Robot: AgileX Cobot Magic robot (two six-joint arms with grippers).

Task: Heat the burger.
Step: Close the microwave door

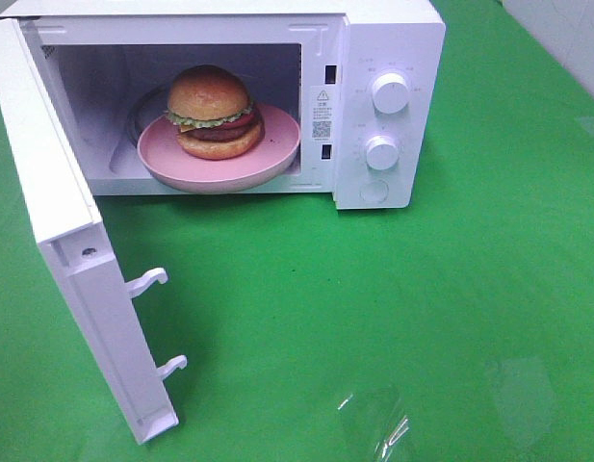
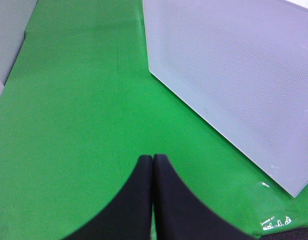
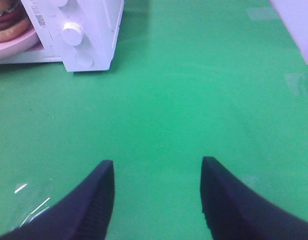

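Inside the microwave point(image 1: 393, 38), the burger point(image 1: 212, 111) sits on a pink plate point(image 1: 277, 159), near the front of the opening. The microwave door point(image 1: 56, 241) is swung wide open.

The right claw point(image 3: 157, 167) hangs over the green cloth point(image 1: 374, 289) out in front of the microwave, well apart from the burger. Its two fingers are spread wide and there is nothing between them. From its own camera, just a bit of the burger and plate peeks out at the far side, next to the microwave's knobs.

The left claw point(image 2: 152, 159) is over the cloth too, near the outer side of the microwave door. Its two fingers are pressed tight together and pinch nothing. The burger cannot be seen from there.

There is one burger, one plate and one microwave. The microwave has two round knobs point(image 1: 390, 92), one above the other. The door has two white hooks point(image 1: 147, 281) on its edge. There are two claws.
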